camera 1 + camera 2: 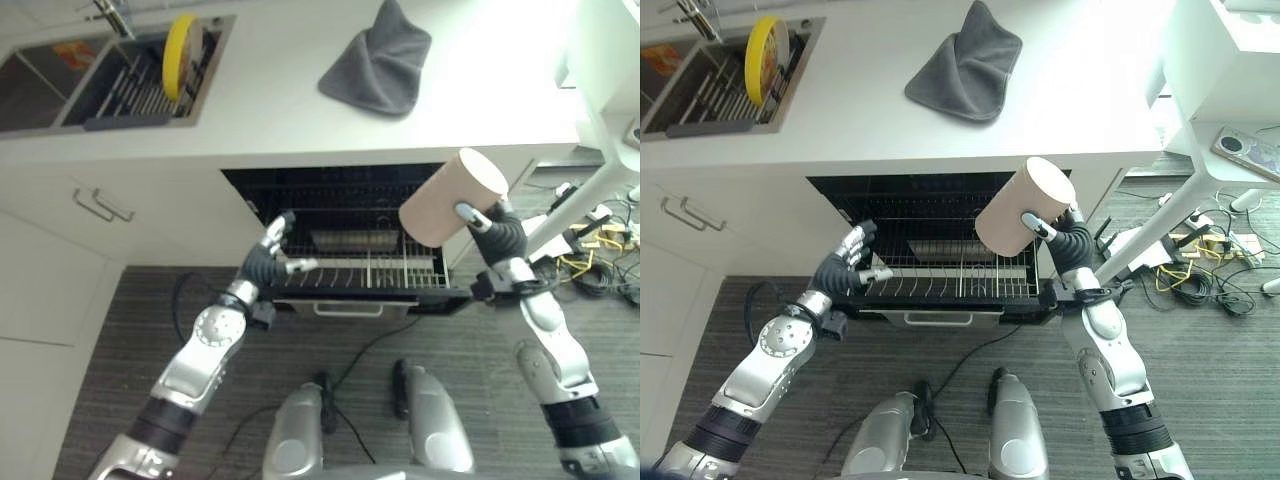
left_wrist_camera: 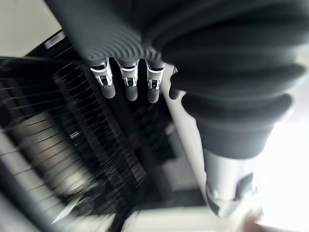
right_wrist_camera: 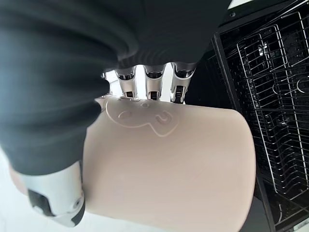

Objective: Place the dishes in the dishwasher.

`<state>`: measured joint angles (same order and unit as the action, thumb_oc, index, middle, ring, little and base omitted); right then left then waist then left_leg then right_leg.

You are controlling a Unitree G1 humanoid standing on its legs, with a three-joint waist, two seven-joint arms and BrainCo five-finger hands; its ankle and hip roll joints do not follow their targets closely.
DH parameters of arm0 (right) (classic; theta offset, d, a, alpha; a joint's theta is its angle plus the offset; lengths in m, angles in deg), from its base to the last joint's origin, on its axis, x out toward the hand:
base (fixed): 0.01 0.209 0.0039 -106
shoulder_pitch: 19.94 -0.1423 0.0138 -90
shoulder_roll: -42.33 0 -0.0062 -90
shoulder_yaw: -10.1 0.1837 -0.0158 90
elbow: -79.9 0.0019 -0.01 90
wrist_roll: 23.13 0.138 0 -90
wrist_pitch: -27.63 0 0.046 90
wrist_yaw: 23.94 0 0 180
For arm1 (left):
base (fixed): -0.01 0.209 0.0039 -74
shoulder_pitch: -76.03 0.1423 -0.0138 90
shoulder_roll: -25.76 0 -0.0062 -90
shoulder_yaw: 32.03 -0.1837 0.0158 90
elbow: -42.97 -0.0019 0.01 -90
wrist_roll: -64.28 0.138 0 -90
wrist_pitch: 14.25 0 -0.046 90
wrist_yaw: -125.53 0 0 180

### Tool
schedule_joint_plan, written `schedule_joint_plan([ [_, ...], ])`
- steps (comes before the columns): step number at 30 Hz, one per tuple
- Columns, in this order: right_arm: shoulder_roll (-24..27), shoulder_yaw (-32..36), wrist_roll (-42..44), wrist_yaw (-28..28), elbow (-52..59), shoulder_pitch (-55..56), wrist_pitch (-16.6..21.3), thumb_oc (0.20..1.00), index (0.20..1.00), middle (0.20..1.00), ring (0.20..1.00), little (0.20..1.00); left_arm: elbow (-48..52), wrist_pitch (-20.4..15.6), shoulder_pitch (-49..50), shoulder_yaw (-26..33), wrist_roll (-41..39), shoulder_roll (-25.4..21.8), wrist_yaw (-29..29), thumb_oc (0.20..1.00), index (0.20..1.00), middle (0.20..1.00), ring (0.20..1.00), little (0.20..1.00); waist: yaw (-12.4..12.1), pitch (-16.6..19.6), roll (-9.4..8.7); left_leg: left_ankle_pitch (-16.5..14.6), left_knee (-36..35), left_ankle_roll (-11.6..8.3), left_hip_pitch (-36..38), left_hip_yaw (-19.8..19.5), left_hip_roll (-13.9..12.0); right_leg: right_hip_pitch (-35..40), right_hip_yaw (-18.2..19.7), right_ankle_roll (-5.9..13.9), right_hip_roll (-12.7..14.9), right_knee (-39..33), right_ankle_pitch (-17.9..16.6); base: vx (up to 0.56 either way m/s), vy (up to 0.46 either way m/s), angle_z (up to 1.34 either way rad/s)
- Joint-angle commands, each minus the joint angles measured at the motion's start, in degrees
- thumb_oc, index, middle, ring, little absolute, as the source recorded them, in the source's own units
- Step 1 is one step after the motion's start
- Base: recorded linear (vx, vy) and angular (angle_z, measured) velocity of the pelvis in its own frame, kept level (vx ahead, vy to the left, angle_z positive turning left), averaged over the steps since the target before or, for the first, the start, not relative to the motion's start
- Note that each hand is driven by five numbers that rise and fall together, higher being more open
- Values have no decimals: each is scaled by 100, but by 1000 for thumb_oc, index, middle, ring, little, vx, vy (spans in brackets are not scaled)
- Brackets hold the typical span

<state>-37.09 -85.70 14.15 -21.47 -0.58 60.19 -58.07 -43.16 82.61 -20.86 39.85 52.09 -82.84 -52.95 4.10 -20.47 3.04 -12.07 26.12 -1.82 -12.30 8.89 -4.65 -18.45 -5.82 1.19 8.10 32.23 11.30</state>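
Note:
A pale beige cup (image 1: 452, 198) lies tilted in my right hand (image 1: 497, 232), whose fingers and thumb are curled round it, above the right end of the pulled-out dishwasher rack (image 1: 360, 268). In the right wrist view the cup (image 3: 169, 164) shows under the fingers (image 3: 149, 87), with the black wire rack (image 3: 275, 121) beyond. My left hand (image 1: 262, 262) is at the rack's front left corner, fingers straight and thumb out, holding nothing. A yellow plate (image 1: 182, 42) stands on edge in the sink's drying rack (image 1: 140, 90).
A grey cloth (image 1: 380, 60) lies bunched on the white counter (image 1: 300, 120) above the dishwasher. White cabinets with bar handles (image 1: 100, 205) stand at the left. At the right is a white table leg (image 1: 585, 195) with loose cables (image 1: 595, 250) on the floor.

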Motion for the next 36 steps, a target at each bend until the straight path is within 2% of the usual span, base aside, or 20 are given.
schedule_joint_plan([
  [1, 323, 215, 367, -270, 512, -58, 173, 200, 200, 200, 200, 200, 197, 739, -89, -221, 829, -290, 888, 1000, 1000, 1000, 1000, 1000, 124, 345, 92, 221, 113, -262, 79, -303, -658, 689, 4, 426, 319, -500, 60, 250, 215, -9],
  [2, 422, 219, 439, -383, 460, -46, 85, 200, 200, 200, 200, 200, 42, 1186, -198, -486, 1456, -467, 1260, 1000, 1000, 1000, 1000, 1000, 203, 359, 154, 267, 99, -270, 180, -248, -665, 766, 14, 440, 334, -501, 78, 232, 194, -11],
  [4, 500, 210, 492, -489, 449, -57, -34, 200, 200, 200, 200, 200, -209, 1513, -282, -742, 1985, -597, 1562, 1000, 1000, 1000, 1000, 1000, 289, 383, 208, 310, 62, -276, 266, -203, -658, 814, 44, 455, 347, -500, 97, 181, 146, -5],
  [5, 522, 208, 493, -572, 461, -41, -111, 200, 200, 200, 200, 200, -451, 1897, -352, -890, 2426, -589, 1956, 1000, 1000, 1000, 1000, 1000, 342, 400, 233, 326, 23, -273, 341, -165, -660, 857, 67, 461, 352, -491, 128, 174, 112, -12],
  [7, 481, 175, 442, -700, 451, -62, -248, 200, 200, 200, 200, 200, -1036, 2161, -415, -1138, 2922, -416, 2139, 1000, 1000, 1000, 1000, 1000, 424, 435, 252, 346, 29, -277, 412, -117, -693, 916, 84, 463, 358, -455, 170, 156, 73, -31],
  [9, 422, 157, 403, -772, 474, -100, -407, 200, 200, 200, 200, 200, -1595, 2240, -511, -1302, 3311, -246, 2077, 1000, 1000, 1000, 1000, 1000, 491, 464, 242, 339, 48, -285, 463, -75, -712, 953, 104, 475, 367, -427, 196, 173, 44, -11],
  [10, 312, 114, 323, -832, 568, -89, -640, 200, 200, 200, 200, 200, -2328, 2222, -619, -1353, 3776, 133, 1689, 1000, 1000, 1000, 1000, 1000, 571, 520, 228, 351, 35, -288, 557, 7, -747, 1017, 131, 471, 357, -408, 232, 207, 42, 5],
  [15, 168, 171, 163, -1161, 682, 81, -981, 200, 200, 200, 200, 200, -3546, 2087, -694, -1132, 4117, 728, 1006, 1000, 1000, 1000, 1000, 1000, 734, 604, 232, 455, -5, -324, 711, 183, -802, 1125, 206, 459, 336, -391, 262, 173, 43, -10],
  [19, 117, 226, 93, -1371, 709, 166, -1151, 200, 200, 200, 200, 200, -4223, 1873, -619, -1035, 4073, 1016, 624, 1000, 1000, 1000, 1000, 1000, 812, 659, 240, 562, 27, -366, 724, 231, -846, 1178, 239, 435, 335, -387, 250, 148, 42, -10],
  [20, 94, 217, -8, -1474, 754, 210, -1308, 200, 200, 200, 200, 200, -4656, 1654, -638, -977, 3940, 1242, 254, 1000, 1000, 1000, 1000, 1000, 874, 711, 259, 644, 38, -389, 749, 267, -873, 1221, 283, 401, 327, -379, 262, 176, 71, 0],
  [22, 72, 220, -82, -1560, 797, 295, -1417, 200, 200, 200, 200, 200, -4932, 1460, -604, -919, 3925, 1407, -25, 1000, 1000, 1000, 1000, 1000, 919, 748, 272, 675, 68, -391, 748, 295, -880, 1237, 324, 379, 330, -360, 269, 176, 75, -9],
  [26, 0, 251, -230, -1690, 884, 439, -1533, 200, 200, 200, 200, 200, -5163, 1208, -488, -935, 4054, 1562, -17, 1000, 1000, 1000, 1000, 1000, 954, 777, 220, 702, 208, -394, 669, 305, -912, 1234, 372, 368, 344, -304, 253, 82, 9, -9],
  [28, 2, 297, -279, -1725, 883, 490, -1584, 200, 200, 200, 200, 200, -5191, 1003, -375, -1047, 3958, 1613, 470, 1000, 1000, 1000, 1000, 1000, 969, 758, 200, 721, 264, -403, 632, 301, -936, 1236, 379, 370, 356, -297, 240, 0, 0, 0],
  [29, -20, 310, -390, -1751, 817, 526, -1612, 200, 200, 200, 200, 200, -5078, 916, -250, -1199, 3795, 1669, 1133, 1000, 1000, 1000, 1000, 1000, 964, 733, 204, 711, 283, -401, 622, 293, -945, 1225, 376, 377, 373, -282, 240, -39, -11, -1],
  [30, 47, 369, -648, -1793, 574, 559, -1626, 200, 200, 200, 200, 200, -4539, 945, 131, -1563, 3536, 1660, 2612, 1000, 1000, 1000, 1000, 1000, 911, 641, 232, 706, 376, -402, 541, 200, -962, 1263, 308, 362, 412, -285, 257, -49, -7, -2],
  [34, 218, 430, -768, -1805, 200, 472, -1516, 200, 200, 200, 200, 200, -3993, 1146, 474, -1812, 3216, 1444, 3626, 1000, 1000, 1000, 1000, 1000, 815, 520, 278, 870, 389, -462, 448, 50, -942, 1367, 222, 307, 384, -392, 259, -43, 10, 6],
  [35, 317, 554, -736, -1791, 78, 419, -1480, 200, 200, 200, 200, 200, -3872, 1269, 595, -1842, 3197, 1426, 3913, 1000, 1000, 1000, 1000, 1000, 739, 474, 276, 765, 495, -443, 361, -31, -894, 1349, 208, 298, 409, -384, 248, -66, 23, 13],
  [36, 389, 617, -708, -1747, 43, 405, -1474, 200, 200, 200, 200, 200, -3864, 1238, 687, -1877, 3240, 1364, 4013, 1000, 1000, 1000, 1000, 1000, 690, 443, 274, 748, 572, -455, 289, -85, -889, 1311, 182, 297, 426, -329, 248, -56, -4, 19],
])
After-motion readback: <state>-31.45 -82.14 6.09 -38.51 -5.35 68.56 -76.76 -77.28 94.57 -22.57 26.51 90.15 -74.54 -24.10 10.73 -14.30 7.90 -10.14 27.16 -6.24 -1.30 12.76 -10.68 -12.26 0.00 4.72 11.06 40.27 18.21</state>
